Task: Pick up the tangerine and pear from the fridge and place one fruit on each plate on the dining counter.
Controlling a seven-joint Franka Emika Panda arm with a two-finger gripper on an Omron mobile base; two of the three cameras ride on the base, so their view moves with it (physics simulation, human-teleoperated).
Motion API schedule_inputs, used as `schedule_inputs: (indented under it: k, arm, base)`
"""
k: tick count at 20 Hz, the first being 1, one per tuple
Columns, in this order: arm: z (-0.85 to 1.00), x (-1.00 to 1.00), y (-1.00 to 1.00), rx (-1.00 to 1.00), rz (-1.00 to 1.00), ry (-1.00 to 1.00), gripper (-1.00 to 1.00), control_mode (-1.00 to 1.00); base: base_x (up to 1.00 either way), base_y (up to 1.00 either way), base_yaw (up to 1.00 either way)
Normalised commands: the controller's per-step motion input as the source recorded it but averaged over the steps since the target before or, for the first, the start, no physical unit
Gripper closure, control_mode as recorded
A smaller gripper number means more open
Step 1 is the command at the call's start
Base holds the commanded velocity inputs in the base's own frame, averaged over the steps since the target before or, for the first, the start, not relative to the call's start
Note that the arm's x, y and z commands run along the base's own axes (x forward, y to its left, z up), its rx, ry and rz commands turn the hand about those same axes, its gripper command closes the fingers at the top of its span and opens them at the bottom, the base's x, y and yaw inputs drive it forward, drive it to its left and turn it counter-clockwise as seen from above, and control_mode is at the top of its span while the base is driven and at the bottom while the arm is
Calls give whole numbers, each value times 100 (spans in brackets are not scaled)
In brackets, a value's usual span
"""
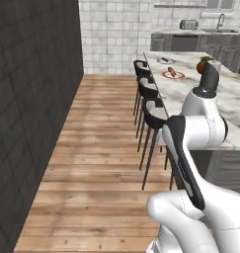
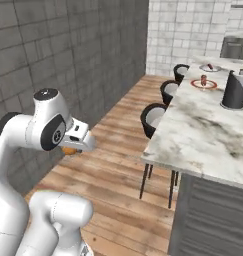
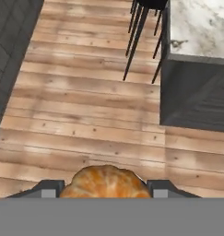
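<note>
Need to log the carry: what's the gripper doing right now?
Gripper: shut on the tangerine, carried over the wood floor.

The arm folds low over the floor — tool [image 3: 104,191] clamped on the tangerine [image 3: 104,182]

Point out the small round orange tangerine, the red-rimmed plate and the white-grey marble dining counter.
small round orange tangerine [image 3: 104,182]: hand view, upper skin between the jaws.
red-rimmed round plate [image 2: 197,85]: right base view, left rim.
white-grey marble dining counter [image 2: 203,130]: right base view, bare top.
</note>
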Motion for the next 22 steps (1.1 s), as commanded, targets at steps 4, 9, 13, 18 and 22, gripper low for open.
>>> schedule_inputs:
  k: [4,9,13,18,22]
  arm:
    - [0,0,0,0,0,0,100,100]
    - [0,0,0,0,0,0,100,100]
    - [0,0,0,0,0,0,100,100]
    - [0,0,0,0,0,0,100,100]
    - [0,0,0,0,0,0,100,100]
  base:
    - [82,79,-62]
    - [81,85,-52]
    - [36,58,-52]
    - [25,20,-64]
    - [26,77,-65]
